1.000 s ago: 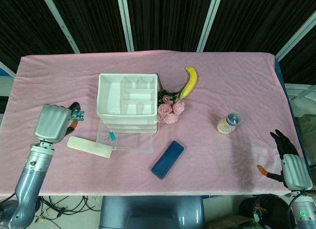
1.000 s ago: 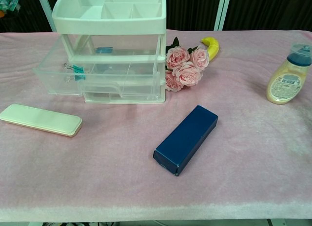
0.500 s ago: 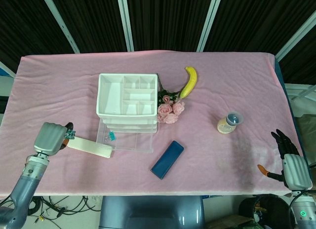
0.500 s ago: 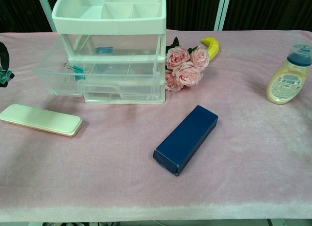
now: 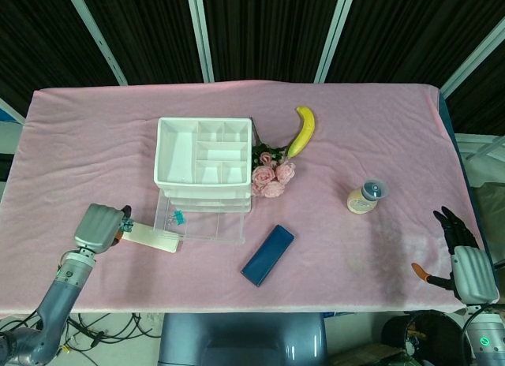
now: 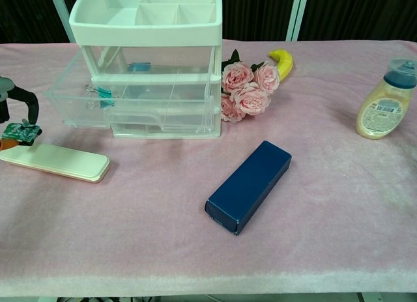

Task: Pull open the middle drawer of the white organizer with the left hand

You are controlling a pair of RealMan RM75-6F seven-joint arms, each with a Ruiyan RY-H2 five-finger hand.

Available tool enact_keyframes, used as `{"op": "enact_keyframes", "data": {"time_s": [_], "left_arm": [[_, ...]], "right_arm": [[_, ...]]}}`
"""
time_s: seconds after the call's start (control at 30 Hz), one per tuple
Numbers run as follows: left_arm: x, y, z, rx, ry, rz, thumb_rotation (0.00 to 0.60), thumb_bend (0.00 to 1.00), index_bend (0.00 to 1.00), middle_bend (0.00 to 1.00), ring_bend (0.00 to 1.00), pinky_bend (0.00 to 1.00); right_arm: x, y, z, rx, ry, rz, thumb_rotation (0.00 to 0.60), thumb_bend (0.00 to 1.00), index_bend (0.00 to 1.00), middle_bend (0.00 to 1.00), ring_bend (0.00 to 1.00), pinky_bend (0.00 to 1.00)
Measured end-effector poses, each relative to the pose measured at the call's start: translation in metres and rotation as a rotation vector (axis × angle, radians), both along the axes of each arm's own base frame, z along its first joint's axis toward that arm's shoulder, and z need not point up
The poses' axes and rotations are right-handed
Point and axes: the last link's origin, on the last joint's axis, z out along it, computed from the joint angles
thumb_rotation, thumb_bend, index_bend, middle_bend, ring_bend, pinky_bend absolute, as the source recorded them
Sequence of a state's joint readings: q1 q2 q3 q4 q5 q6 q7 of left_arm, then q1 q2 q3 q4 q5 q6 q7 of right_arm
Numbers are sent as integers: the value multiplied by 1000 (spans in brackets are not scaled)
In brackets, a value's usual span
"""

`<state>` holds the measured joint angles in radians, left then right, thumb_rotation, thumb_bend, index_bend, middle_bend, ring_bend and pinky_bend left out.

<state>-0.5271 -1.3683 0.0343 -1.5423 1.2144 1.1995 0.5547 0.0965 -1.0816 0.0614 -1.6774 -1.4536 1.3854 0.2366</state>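
Left of centre in the head view: white organizer (image 5: 204,158), middle drawer (image 6: 133,103) already standing out.

Clear, light plastic (slick, I judge), so I'd hook its front lip. My left hand (image 5: 100,228) holds nothing, over the cream case (image 6: 55,159); fingers unclear. Right hand (image 5: 465,259) idles, fingers spread.

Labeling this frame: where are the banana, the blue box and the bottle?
banana (image 5: 303,130), head view, middle of the fruit.
blue box (image 6: 250,184), chest view, top face.
bottle (image 6: 380,111), chest view, its label.

Pink-clothed table (image 5: 95,137) carries organizer (image 5: 203,151), roses (image 5: 273,177), banana (image 5: 302,130), bottle (image 5: 365,196).
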Motion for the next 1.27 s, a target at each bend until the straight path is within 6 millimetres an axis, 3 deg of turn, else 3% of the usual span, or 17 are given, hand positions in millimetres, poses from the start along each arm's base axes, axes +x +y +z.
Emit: {"op": "enact_keyframes", "data": {"time_s": [0.23,0.4,0.7,0.8,0.87,1.0,1.07,1.17,1.27], "left_arm": [[4,-3,-13,-29,12,-9,600,244,488,1000,1000,1000],[7,-6,-19,-36,10,2,600,146,420,1000,1000,1000],[14,-11,-6,43,-19,-2,600,17,103,974,977,996],[16,-12,0,71,-33,-2,600,15,25,761,800,856],[16,-14,8,98,-53,-2,600,14,0,540,611,664],[14,-27,30,152,-103,-6,600,5,0,262,367,388],[10,-38,44,182,-128,-14,600,1,0,101,187,220],[1,-59,65,226,-172,-15,600,0,0,1,13,27],[-13,-84,87,286,-201,5,600,0,0,0,0,0]], "right_arm": [[0,0,0,0,2,2,600,84,0,0,0,121],[1,0,0,0,3,4,600,84,0,0,0,121],[1,1,0,1,4,7,600,86,0,0,0,121],[1,1,0,1,5,7,600,88,0,0,0,121],[1,1,0,0,5,7,600,90,0,0,0,121],[1,1,0,1,10,8,600,90,0,0,0,121],[1,1,0,-1,14,10,600,90,0,0,0,121],[1,1,0,-3,18,12,600,90,0,0,0,121],[1,1,0,-3,26,15,600,90,0,0,0,121]]}}
